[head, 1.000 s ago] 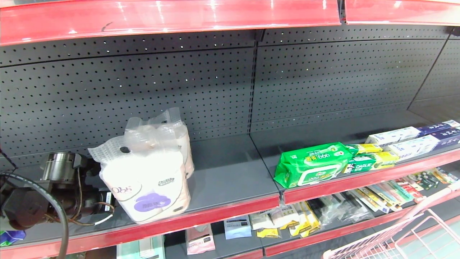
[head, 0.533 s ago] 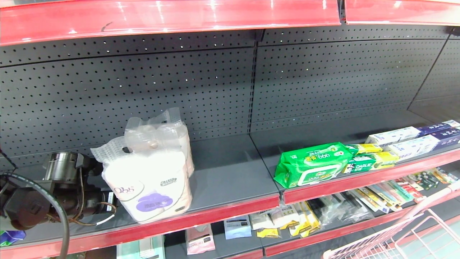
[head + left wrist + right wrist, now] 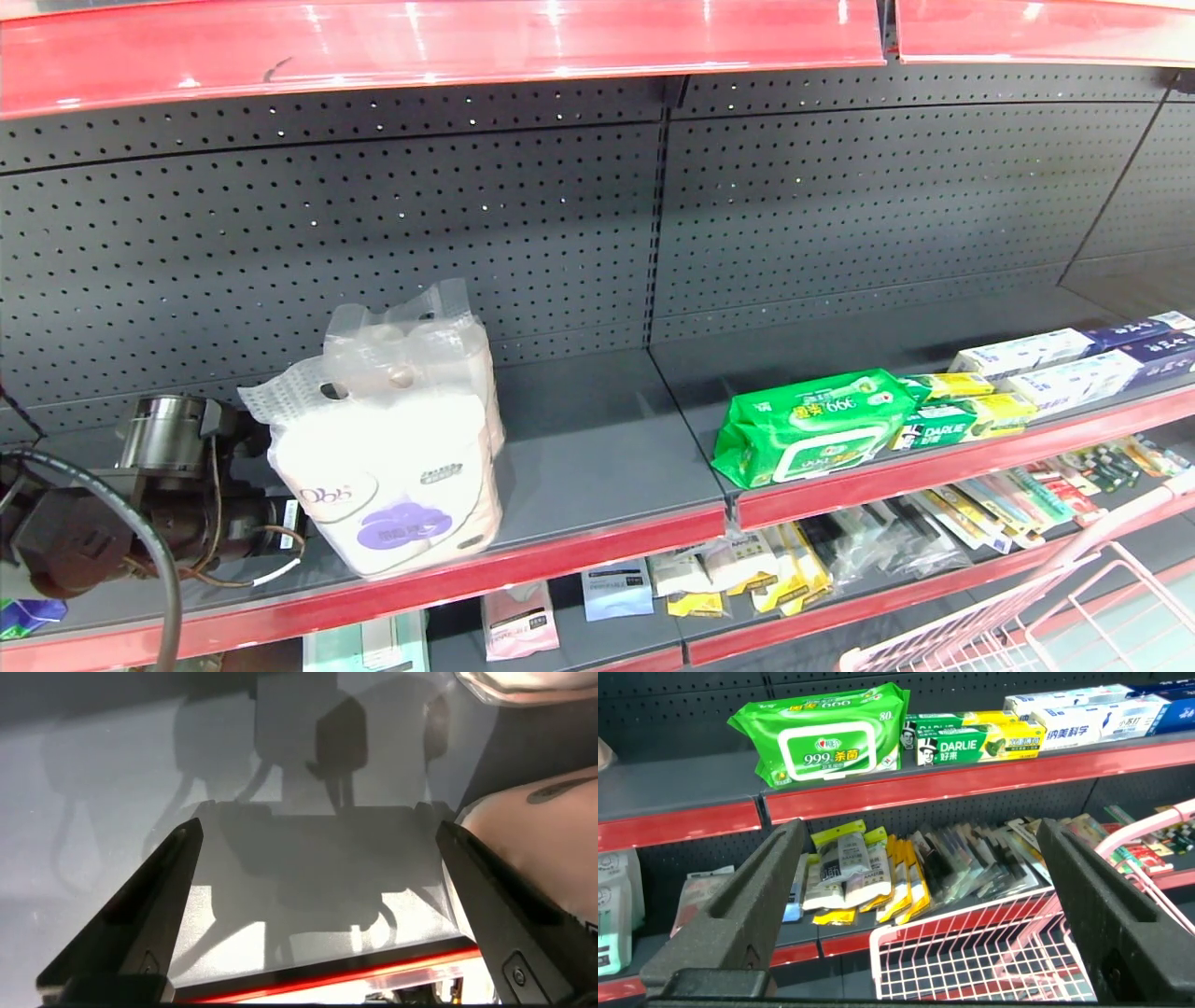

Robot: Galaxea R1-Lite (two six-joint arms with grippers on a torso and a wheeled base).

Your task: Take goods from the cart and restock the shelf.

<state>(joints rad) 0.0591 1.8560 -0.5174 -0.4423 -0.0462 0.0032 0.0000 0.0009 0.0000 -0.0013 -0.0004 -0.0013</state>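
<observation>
A pack of white toilet rolls (image 3: 392, 457) in clear wrap stands upright on the grey shelf (image 3: 597, 439), near its red front edge. My left gripper (image 3: 318, 835) lies low on the shelf just left of the pack. It is open, with only bare shelf between its fingers. The pack (image 3: 551, 821) sits outside one finger, close against it. In the head view the left wrist (image 3: 168, 485) shows beside the pack, its fingertips hidden behind it. My right gripper (image 3: 922, 831) is open and holds nothing, above the pink wire cart (image 3: 971, 952).
A green wipes pack (image 3: 808, 425) and toothpaste boxes (image 3: 962, 411) line the right shelf section. The shelf between the toilet rolls and the wipes is bare. Small hanging goods fill the lower shelf (image 3: 747, 569). The cart's rim (image 3: 1027, 616) is at the lower right.
The toilet roll pack has slid slightly to the right along the shelf, and my left wrist has followed it the same way.
</observation>
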